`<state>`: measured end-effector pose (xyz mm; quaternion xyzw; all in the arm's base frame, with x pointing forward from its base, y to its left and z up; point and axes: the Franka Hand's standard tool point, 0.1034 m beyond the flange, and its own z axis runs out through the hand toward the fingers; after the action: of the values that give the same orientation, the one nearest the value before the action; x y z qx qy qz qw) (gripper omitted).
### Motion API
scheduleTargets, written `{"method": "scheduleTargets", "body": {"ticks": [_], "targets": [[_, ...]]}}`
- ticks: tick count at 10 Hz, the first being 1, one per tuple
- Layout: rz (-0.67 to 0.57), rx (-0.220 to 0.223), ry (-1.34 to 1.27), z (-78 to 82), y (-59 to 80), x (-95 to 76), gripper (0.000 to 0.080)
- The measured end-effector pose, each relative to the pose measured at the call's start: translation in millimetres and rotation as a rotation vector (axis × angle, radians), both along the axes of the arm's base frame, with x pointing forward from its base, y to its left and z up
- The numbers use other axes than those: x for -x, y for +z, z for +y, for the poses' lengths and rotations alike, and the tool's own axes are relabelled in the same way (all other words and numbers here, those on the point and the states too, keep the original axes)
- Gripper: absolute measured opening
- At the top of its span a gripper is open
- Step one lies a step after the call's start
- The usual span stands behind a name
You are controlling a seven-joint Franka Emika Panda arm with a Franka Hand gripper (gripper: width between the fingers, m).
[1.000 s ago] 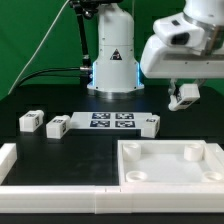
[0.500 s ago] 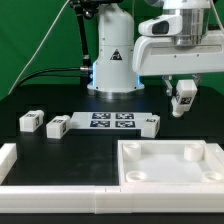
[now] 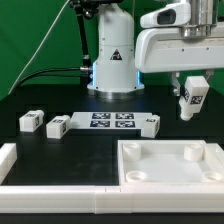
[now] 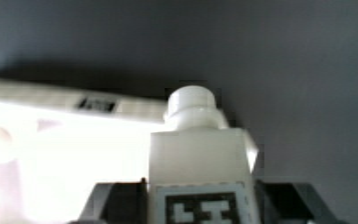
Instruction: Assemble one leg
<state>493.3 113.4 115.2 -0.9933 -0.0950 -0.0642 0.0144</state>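
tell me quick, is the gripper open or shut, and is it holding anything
gripper: jaws shut on a leg, held in the air.

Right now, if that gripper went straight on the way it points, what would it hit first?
The leg held in the gripper leads, so it would land first, probably on the tray's far rim or on the black table just beside it. Depth is unclear.
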Motion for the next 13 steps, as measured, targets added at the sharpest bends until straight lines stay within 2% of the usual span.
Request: {"method": "scheduleTargets", "body": {"ticks": [2, 7, 8, 10, 13], "targets": [[0.005, 0.006, 0.011, -11.6, 5.8, -25.2, 0.0288], [0.009, 0.006, 0.017, -8.5, 2.1, -20.5, 0.0288], [0.007, 0.006, 0.020, -7.2, 3.8, -28.7, 0.0288], [-0.018, 0.001, 0.022, -3.4, 7.5, -58.9, 0.0288], [-0.038, 0.001, 0.033, -7.8, 1.7, -90.6, 0.0289]]}}
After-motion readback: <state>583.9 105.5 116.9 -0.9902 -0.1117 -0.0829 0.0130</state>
